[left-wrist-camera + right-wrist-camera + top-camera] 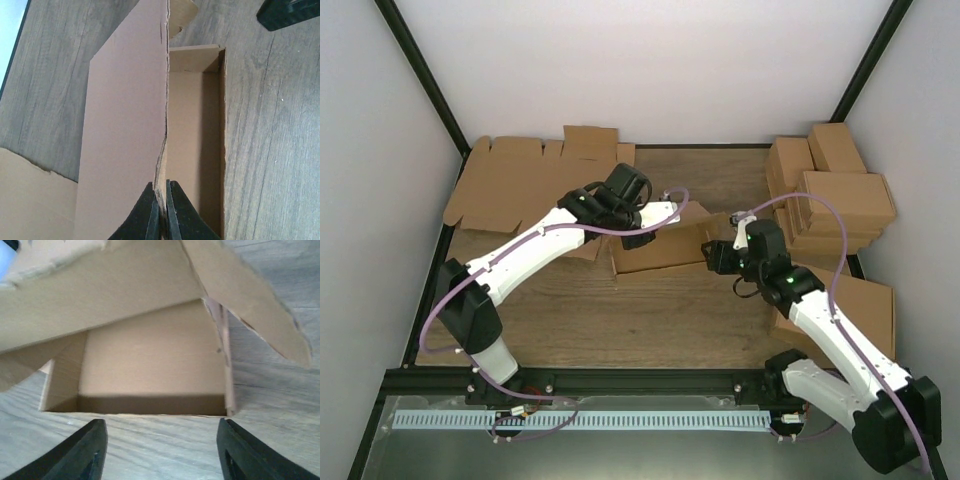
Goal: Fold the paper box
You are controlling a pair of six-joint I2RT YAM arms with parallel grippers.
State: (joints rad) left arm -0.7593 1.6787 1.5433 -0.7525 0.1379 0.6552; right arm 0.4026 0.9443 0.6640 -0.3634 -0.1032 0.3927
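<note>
Wood-grain tabletop [620,330] runs between plain white walls. Near its middle, the left gripper [161,187] is pinched tight on the edge of a raised flap of the paper box [655,250], and the flap slants up over the shallow tray. The right gripper [161,430] has its fingers spread wide and holds nothing, just in front of the box's open side. Flat cardboard sheets [520,185] lie at the far left. Closed cartons [830,190] are stacked at the far right.
</note>
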